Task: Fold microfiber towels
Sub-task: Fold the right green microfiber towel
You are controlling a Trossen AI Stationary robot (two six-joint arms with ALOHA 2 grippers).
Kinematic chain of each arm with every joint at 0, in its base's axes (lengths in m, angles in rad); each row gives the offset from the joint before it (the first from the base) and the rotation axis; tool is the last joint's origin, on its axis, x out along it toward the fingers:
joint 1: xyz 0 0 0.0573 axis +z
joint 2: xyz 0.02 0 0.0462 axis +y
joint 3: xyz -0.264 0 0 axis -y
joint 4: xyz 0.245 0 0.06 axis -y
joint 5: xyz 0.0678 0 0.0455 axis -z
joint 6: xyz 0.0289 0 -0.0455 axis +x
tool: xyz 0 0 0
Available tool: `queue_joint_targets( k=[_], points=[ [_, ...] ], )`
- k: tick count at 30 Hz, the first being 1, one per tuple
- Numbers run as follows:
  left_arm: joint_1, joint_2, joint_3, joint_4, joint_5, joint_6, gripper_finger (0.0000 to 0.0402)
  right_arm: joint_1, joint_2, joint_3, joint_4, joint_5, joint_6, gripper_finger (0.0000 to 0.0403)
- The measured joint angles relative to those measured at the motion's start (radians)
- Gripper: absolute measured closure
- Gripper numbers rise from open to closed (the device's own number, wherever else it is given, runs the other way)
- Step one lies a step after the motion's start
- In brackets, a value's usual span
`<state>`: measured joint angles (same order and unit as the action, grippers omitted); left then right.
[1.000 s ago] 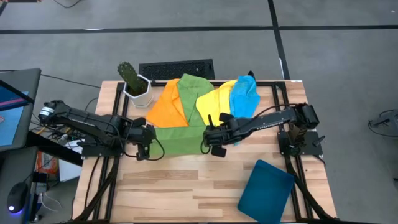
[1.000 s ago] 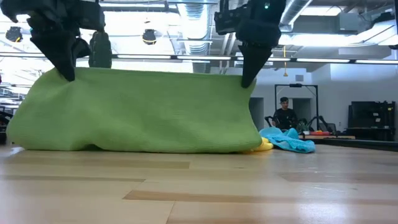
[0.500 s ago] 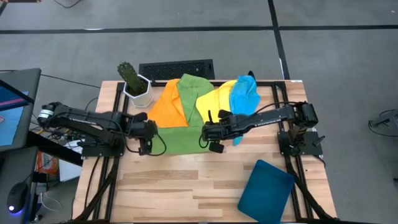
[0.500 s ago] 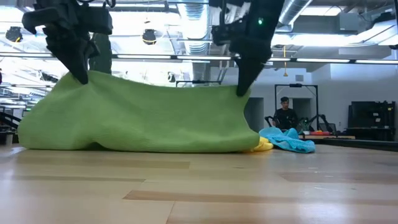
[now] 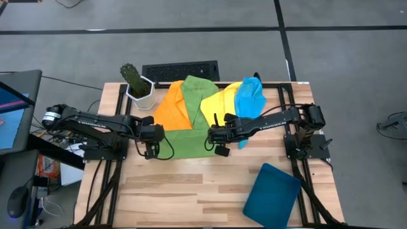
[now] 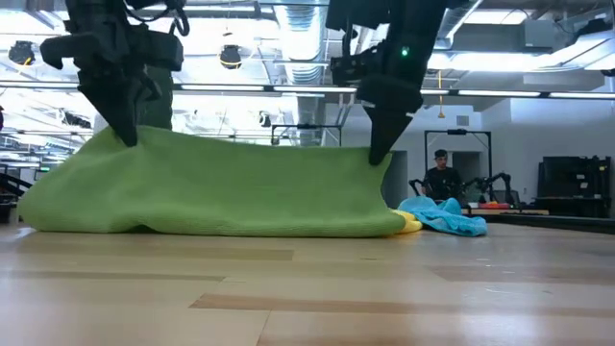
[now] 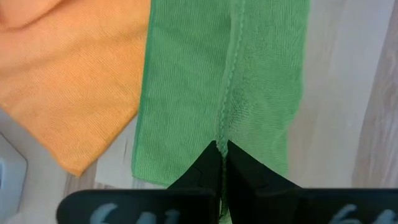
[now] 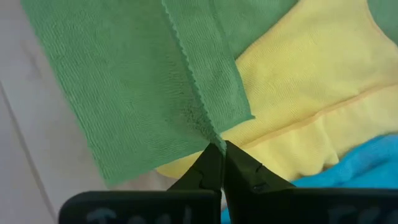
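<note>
Green towel (image 5: 183,141) front and centre, lifted along its near edge, draped in a fold, far part on the table. Orange towel (image 5: 168,107) lying flat just behind it. Second green (image 5: 196,95), yellow (image 5: 219,103) and bright blue (image 5: 249,98) bunched overlapping behind.
</note>
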<state>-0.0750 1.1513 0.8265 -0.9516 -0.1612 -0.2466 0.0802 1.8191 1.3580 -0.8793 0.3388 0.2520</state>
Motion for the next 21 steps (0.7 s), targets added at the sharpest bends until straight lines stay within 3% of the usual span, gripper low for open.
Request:
queue_joint_targets(
  k=[14,21],
  points=[
    [0.000,0.010,0.000,0.002,-0.027,0.028,0.0401,-0.024,0.000,-0.001,0.030,-0.001,-0.017,0.0366],
    [0.000,0.010,0.000,0.007,-0.040,0.044,0.0375,-0.025,0.000,-0.001,0.031,-0.001,-0.017,0.0366]
  ],
)
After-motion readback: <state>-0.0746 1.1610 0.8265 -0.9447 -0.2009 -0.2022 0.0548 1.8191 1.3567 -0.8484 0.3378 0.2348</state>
